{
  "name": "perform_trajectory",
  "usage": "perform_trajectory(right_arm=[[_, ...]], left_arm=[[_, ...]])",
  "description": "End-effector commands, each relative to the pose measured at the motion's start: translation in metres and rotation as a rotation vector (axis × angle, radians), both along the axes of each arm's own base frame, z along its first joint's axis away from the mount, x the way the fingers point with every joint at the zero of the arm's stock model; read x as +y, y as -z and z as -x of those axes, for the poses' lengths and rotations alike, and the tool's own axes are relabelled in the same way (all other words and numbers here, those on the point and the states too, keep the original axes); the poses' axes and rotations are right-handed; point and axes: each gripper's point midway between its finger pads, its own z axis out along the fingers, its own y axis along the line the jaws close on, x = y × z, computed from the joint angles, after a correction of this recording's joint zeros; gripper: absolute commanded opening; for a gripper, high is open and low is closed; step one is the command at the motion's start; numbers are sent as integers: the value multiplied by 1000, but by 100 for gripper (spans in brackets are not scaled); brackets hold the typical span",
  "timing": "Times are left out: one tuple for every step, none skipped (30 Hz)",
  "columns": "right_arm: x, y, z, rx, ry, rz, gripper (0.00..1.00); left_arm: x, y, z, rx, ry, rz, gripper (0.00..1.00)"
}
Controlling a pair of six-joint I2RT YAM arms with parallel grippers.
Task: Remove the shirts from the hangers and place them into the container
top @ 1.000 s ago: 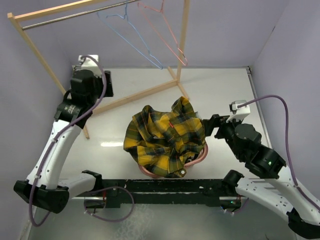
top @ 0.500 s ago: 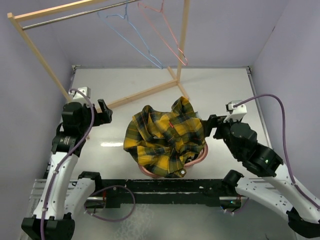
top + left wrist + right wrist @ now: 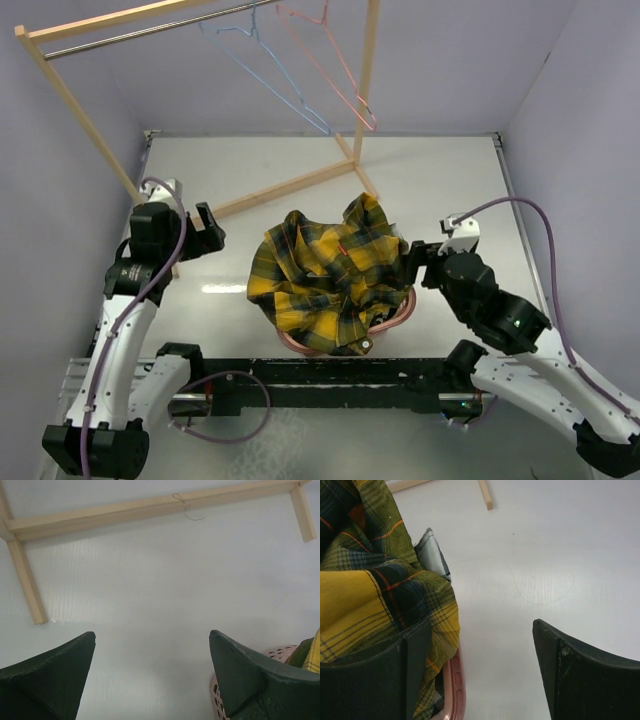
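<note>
Two grippers, both empty. The left gripper [image 3: 210,232] stands at 9 o'clock of the container [image 3: 398,318], well apart from it. Its jaws are spread wide over bare counter [image 3: 440,180], with nothing between them.

The right gripper [image 3: 412,258] stands at 3 o'clock of the container, just beside the rim. Its jaws are likewise wide apart, with only counter between them (one finger sits close against yellow cloth; contact cannot be confirmed).

The container sits mid-counter, largely hidden. The yellow shirt [image 3: 330,275] is heaped in it and spills over the rim from 6 to 9 o'clock. In the right wrist view a patch of pale grey shows at the upper edge of the yellow shirt.

At 12 o'clock, farthest out, stands the wooden rack [image 3: 290,186]. The blue hanger [image 3: 270,88] and pink hanger [image 3: 330,72] hang bare from its rod [image 3: 130,36], side by side.
</note>
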Motion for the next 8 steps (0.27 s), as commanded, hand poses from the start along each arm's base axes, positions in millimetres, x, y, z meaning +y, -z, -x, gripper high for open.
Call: perform_trajectory(right_arm=[[-9, -4, 3, -33, 49, -63, 84], [-11, -5, 4, -40, 56, -71, 84], [-13, -5, 4, -45, 67, -76, 84], [-17, -4, 5, -48, 82, -79, 84], [-20, -4, 5, -49, 101, -84, 84], [-24, -2, 7, -47, 119, -89, 84], [-28, 0, 8, -45, 141, -91, 84], [-33, 2, 9, -46, 166, -99, 84]], left_arm=[[4, -15, 5, -56, -9, -13, 97], [4, -15, 8, -60, 2, -16, 96], [2, -15, 9, -64, 13, -16, 96], [1, -16, 10, -75, 22, -12, 95], [-2, -17, 10, -86, 35, -7, 95], [-3, -17, 10, -89, 39, -4, 95], [-2, -16, 10, -82, 37, -3, 95], [-2, -14, 10, -65, 30, -3, 95]])
